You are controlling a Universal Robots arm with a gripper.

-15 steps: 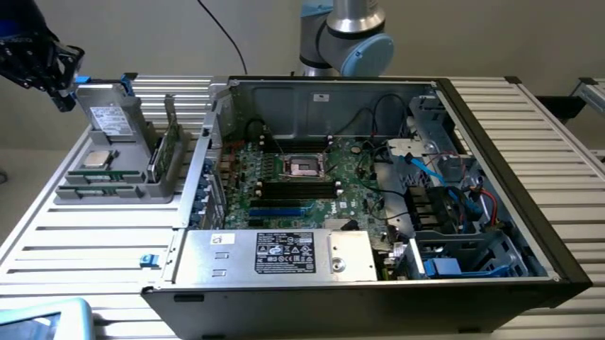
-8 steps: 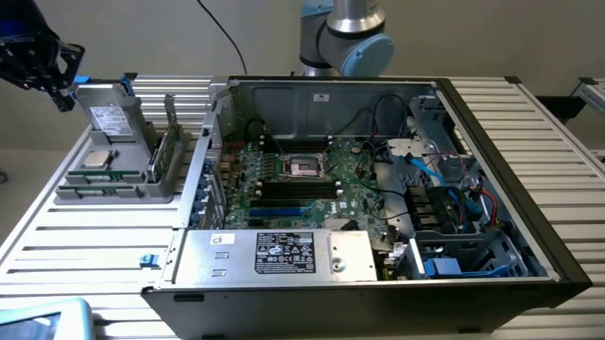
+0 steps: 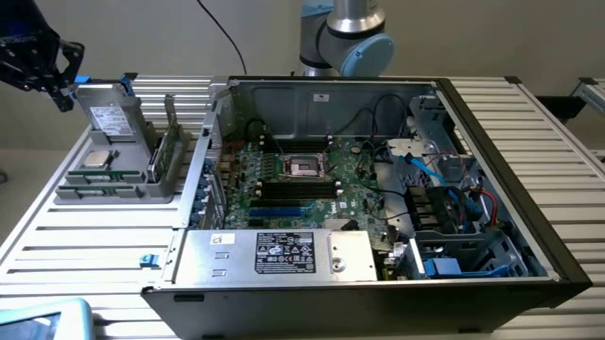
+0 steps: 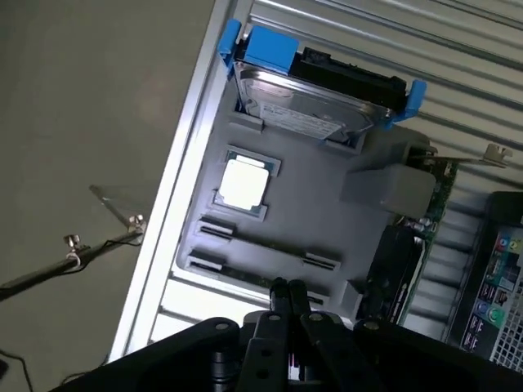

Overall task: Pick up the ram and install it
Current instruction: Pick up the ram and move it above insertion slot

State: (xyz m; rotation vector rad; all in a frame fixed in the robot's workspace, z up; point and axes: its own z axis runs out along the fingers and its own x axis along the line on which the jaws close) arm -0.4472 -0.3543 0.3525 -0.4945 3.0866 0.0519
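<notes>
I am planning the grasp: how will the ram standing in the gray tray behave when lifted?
Probably stiff and light: the ram looks like a thin, narrow board. It stands on edge in a slot of the tray, so it may bind if it is pulled while tilted.

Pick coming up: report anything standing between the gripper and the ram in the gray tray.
Nothing visible does: only open air separates the shut gripper from the ram in its tray slot; processor and drive sit aside.
</notes>
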